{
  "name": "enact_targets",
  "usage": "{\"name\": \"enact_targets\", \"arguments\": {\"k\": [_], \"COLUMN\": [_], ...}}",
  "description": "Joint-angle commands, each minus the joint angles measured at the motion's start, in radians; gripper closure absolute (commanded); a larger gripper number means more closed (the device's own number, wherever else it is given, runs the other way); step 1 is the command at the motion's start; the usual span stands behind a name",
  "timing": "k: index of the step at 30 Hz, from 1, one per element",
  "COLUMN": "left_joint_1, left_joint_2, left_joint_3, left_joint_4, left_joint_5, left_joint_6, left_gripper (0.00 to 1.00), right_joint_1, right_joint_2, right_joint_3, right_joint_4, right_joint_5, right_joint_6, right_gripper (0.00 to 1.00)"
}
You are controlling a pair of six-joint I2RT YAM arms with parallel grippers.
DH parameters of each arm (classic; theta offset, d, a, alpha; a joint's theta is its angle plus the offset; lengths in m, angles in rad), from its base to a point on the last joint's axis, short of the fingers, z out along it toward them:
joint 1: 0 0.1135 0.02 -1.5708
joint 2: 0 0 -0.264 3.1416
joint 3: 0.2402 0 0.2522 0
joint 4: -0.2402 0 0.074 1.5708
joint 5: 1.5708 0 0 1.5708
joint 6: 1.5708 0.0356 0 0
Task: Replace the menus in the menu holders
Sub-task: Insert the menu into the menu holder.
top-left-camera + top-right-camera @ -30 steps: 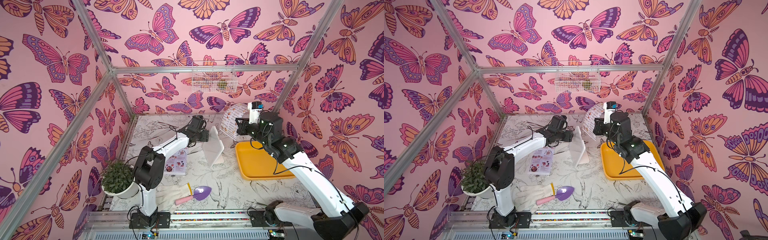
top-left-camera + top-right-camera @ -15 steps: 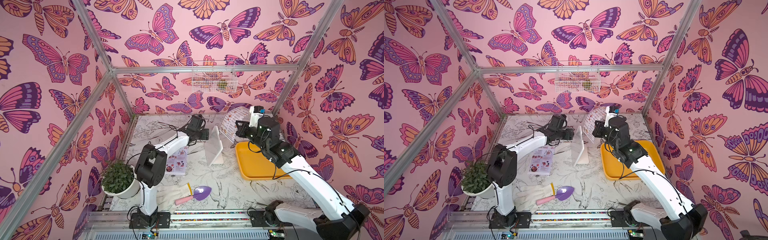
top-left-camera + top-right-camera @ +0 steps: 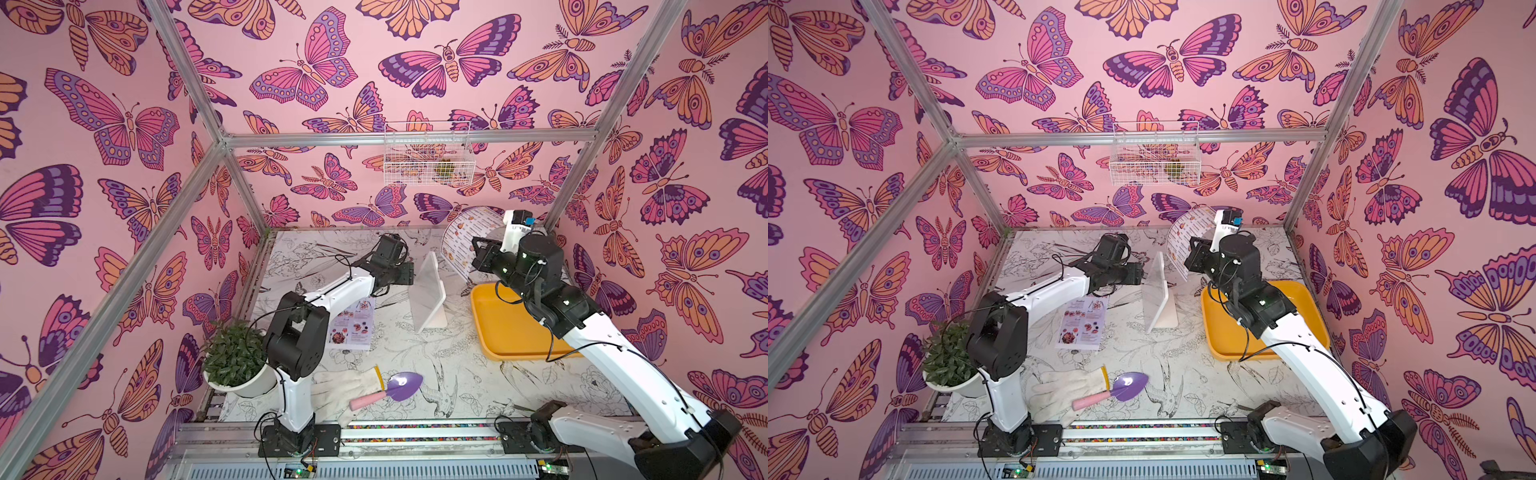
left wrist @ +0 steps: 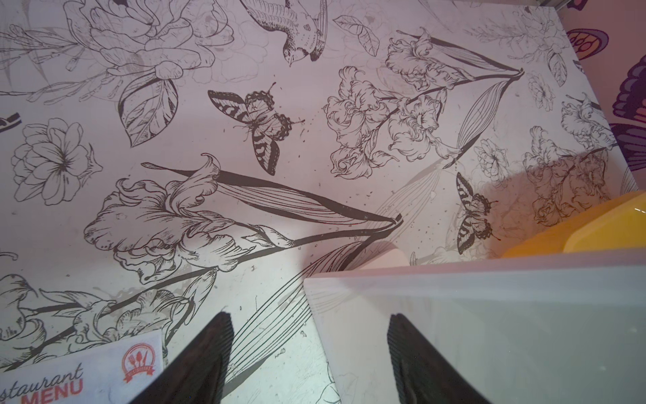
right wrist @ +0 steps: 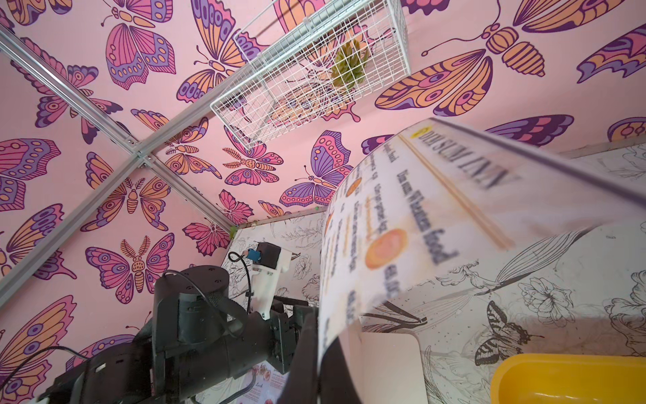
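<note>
The menu holder (image 3: 430,291) (image 3: 1158,291), a white upright panel on a flat foot, stands mid-table. My left gripper (image 3: 409,274) (image 4: 309,349) is open, and the holder's (image 4: 489,314) side edge lies between its fingers. Just right of the holder's top, my right gripper (image 3: 477,254) (image 5: 320,349) is shut on the lower edge of the white "DIM SUM INN" menu (image 3: 461,237) (image 5: 419,210). That sheet curls up and back. The photo menu (image 3: 353,324) (image 4: 70,381) lies flat on the table under the left arm.
A yellow tray (image 3: 498,332) sits right of the holder, under the right arm. At the front are a potted plant (image 3: 237,357), a white glove (image 3: 340,386) and a purple trowel (image 3: 399,386). A wire basket (image 3: 428,153) hangs on the back wall.
The right arm has shifted slightly beside the holder, still holding the curled menu. The holder stands a little more upright. The left gripper stays open at its edge.
</note>
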Motion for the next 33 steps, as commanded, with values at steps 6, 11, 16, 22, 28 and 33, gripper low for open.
{"name": "enact_targets", "arguments": {"k": [6, 11, 16, 22, 28, 33], "left_joint_1": [-0.001, -0.008, -0.008, -0.008, -0.01, -0.009], "left_joint_2": [-0.047, -0.05, -0.056, -0.059, -0.064, -0.063], "left_joint_3": [-0.027, -0.039, -0.04, -0.039, -0.045, -0.042], "left_joint_4": [-0.001, -0.001, -0.001, 0.0, -0.002, -0.002], "left_joint_5": [-0.023, -0.031, -0.036, -0.04, -0.048, -0.048], "left_joint_6": [0.002, 0.001, 0.004, 0.006, 0.007, 0.007], "left_gripper": [0.27, 0.28, 0.28, 0.28, 0.28, 0.28], "right_joint_1": [0.007, 0.007, 0.007, 0.008, 0.007, 0.007], "right_joint_2": [0.017, 0.016, 0.016, 0.021, 0.025, 0.009], "right_joint_3": [-0.016, -0.015, -0.025, -0.03, -0.036, -0.026], "right_joint_4": [0.029, 0.026, 0.026, 0.025, 0.032, 0.034], "right_joint_5": [-0.008, -0.011, -0.013, -0.013, -0.024, -0.024], "right_joint_6": [0.027, 0.03, 0.032, 0.032, 0.042, 0.038], "right_gripper": [1.0, 1.0, 1.0, 1.0, 1.0, 1.0]}}
